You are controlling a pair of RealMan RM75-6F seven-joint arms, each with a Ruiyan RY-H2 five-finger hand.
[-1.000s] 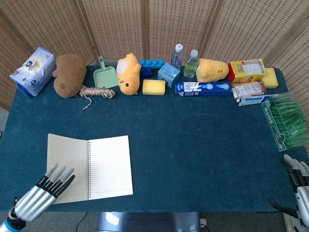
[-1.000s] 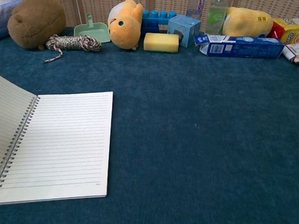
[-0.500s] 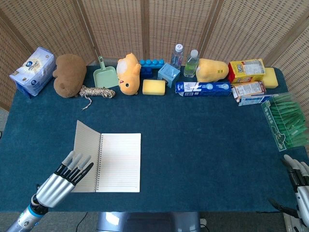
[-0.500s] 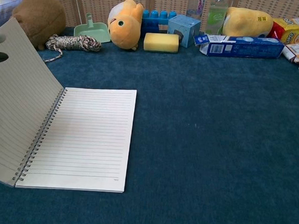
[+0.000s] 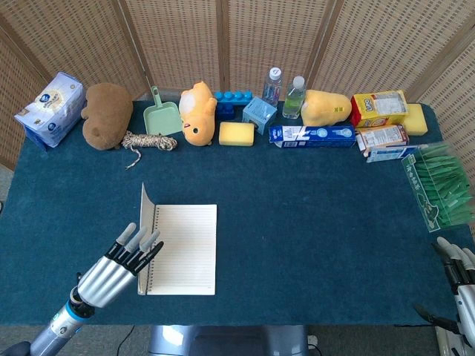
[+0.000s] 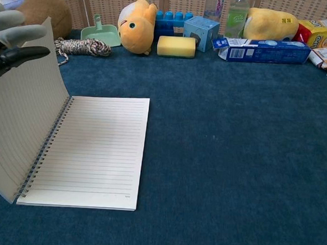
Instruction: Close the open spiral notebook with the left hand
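The spiral notebook (image 5: 185, 248) lies on the blue table near the front left, its lined right page (image 6: 92, 151) flat. Its left page (image 6: 22, 119) stands raised, close to upright, tilting a little to the left. My left hand (image 5: 122, 263) is behind that raised page with its fingers (image 6: 16, 38) stretched out and apart, touching the page's outer side near its top edge. It grips nothing. My right hand (image 5: 460, 285) sits at the table's front right corner, far from the notebook, fingers apart and empty; only part of it shows.
Along the back edge stand a tissue pack (image 5: 49, 107), a brown plush (image 5: 107, 113), a rope coil (image 5: 148, 142), a green dustpan (image 5: 163, 115), an orange plush (image 5: 198, 111), a yellow sponge (image 5: 237, 133), bottles (image 5: 295, 96) and boxes (image 5: 312, 135). A green packet (image 5: 439, 189) lies at the right.
My left hand has moved right and up, swinging the left page from flat to nearly upright. The whole notebook slid right at first. The right hand has not moved.
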